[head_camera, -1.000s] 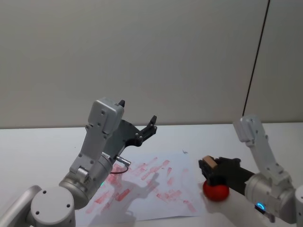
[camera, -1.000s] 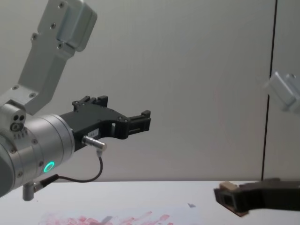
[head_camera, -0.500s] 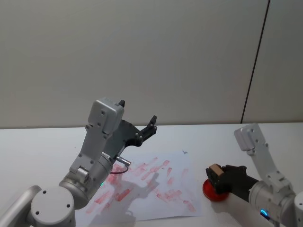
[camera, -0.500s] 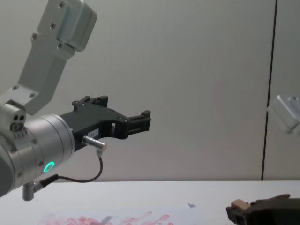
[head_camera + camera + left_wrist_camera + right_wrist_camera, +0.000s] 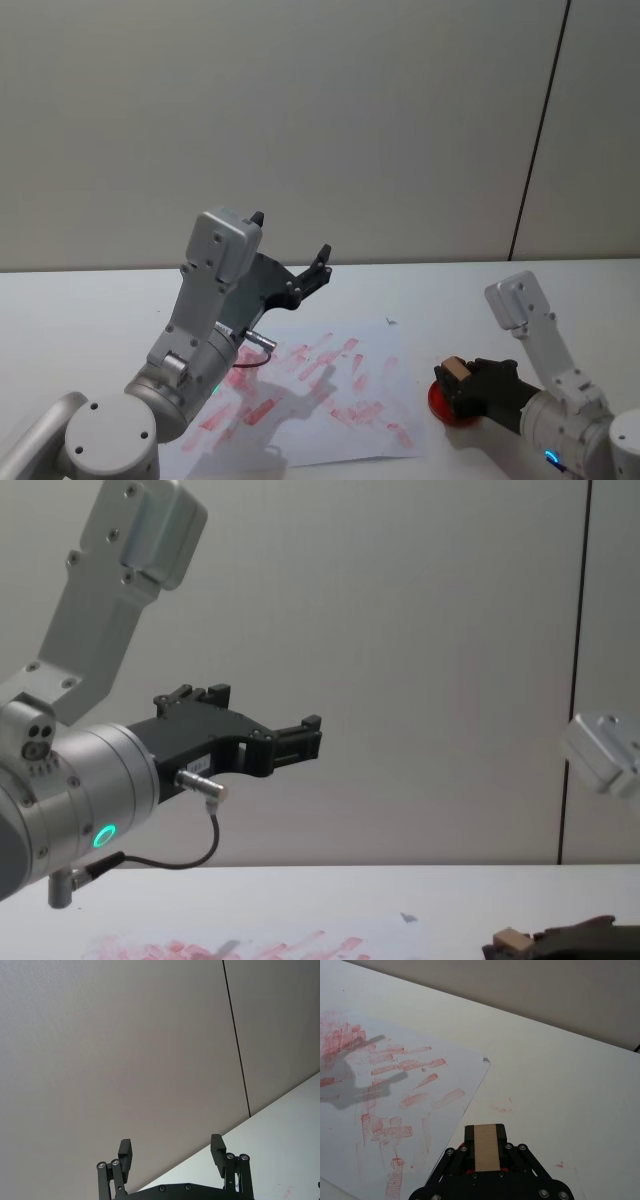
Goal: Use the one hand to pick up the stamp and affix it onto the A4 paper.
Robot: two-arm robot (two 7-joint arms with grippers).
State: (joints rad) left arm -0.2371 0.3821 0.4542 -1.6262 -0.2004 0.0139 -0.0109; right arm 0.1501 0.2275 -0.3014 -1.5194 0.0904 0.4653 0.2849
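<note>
— Stamp point(image 5: 453, 367): wooden block, clamped in our right gripper point(image 5: 462, 384), low over the red ink pad point(image 5: 440, 405), just beside the A4 paper point(image 5: 345, 440). Next?

— We press squarely into the pad, lift straight, then carry it over a bare patch of paper.

— Left gripper point(image 5: 290, 252)?

— Parked aloft above the sheet, fingers spread, holding nothing.

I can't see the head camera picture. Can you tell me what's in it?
The right gripper holds the wooden stamp over a red ink pad, beside the red-smeared A4 paper. The left gripper hangs open above the paper.
</note>
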